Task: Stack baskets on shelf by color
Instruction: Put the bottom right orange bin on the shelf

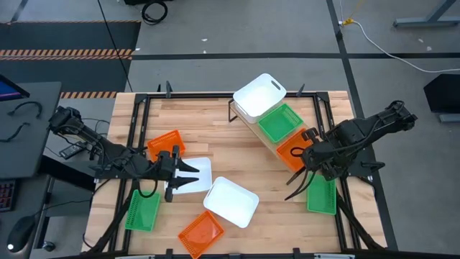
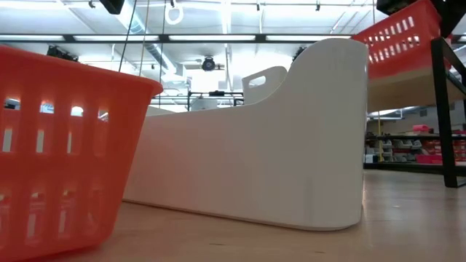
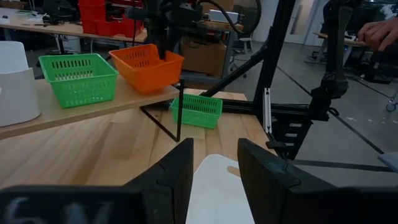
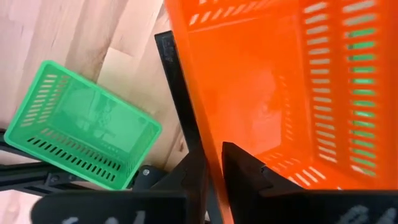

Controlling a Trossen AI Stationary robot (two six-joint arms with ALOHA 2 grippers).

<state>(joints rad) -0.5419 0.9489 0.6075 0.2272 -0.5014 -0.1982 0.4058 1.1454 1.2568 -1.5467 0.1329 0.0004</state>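
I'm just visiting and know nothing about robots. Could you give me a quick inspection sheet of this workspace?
Surface: wooden table, no spills seen.
Job's things: shelf carries one white basket, one green basket and one orange basket; six more baskets lie loose on the table.
Clutter: nothing seen.
Hands: right hand pinches the wall of the shelf's orange basket; left hand is empty, high above a loose white basket.
Cables: white cable on the floor.
Surroundings: person's hand beyond the table.

Three baskets (image 1: pixel 279 121) sit in a row on the shelf (image 1: pixel 267 140), six more on the worktop (image 1: pixel 215 119), one by my right gripper (image 1: pixel 297 155).
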